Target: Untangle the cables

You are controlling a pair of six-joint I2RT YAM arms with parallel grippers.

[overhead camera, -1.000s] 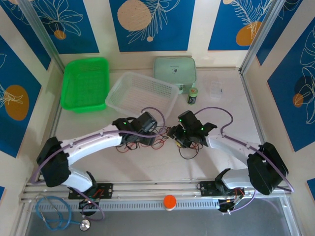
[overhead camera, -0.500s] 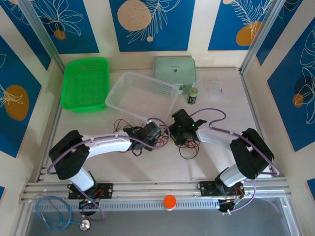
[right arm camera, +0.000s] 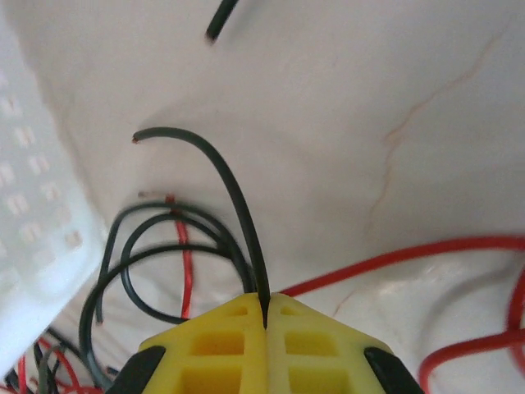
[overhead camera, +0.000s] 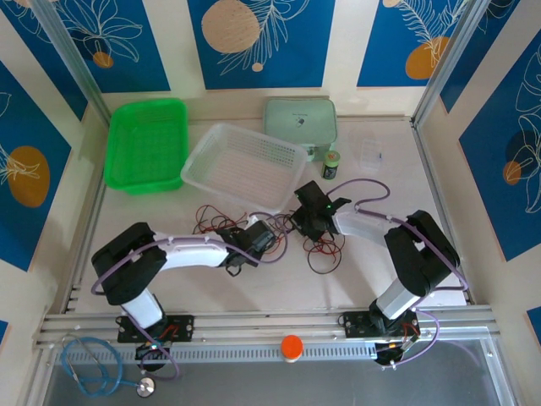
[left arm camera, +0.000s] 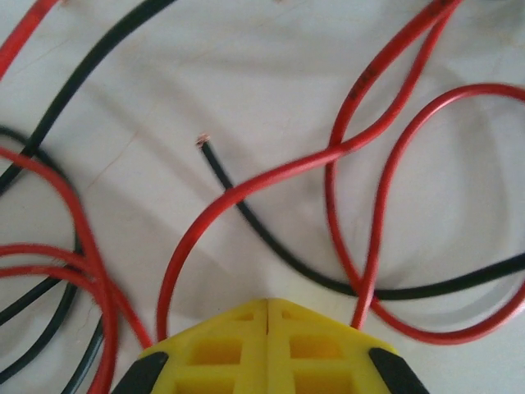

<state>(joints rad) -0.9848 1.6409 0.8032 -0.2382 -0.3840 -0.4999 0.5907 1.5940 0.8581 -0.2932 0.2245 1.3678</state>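
Wrist close-up shows black cable nipped in right jaws

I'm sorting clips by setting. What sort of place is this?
Likely a robot lab test cell: two arms bolted to a rail at the table edge, blue patterned panels walling it in, and props like a green basket and loose cables.

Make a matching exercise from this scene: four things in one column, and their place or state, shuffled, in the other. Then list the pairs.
1 right gripper
2 green basket
3 clear basket
4 stethoscope

A near left corner
B shut on the black cable
C far left of the table
D far centre, right of the green one

Pairs: 1-B, 2-C, 3-D, 4-A
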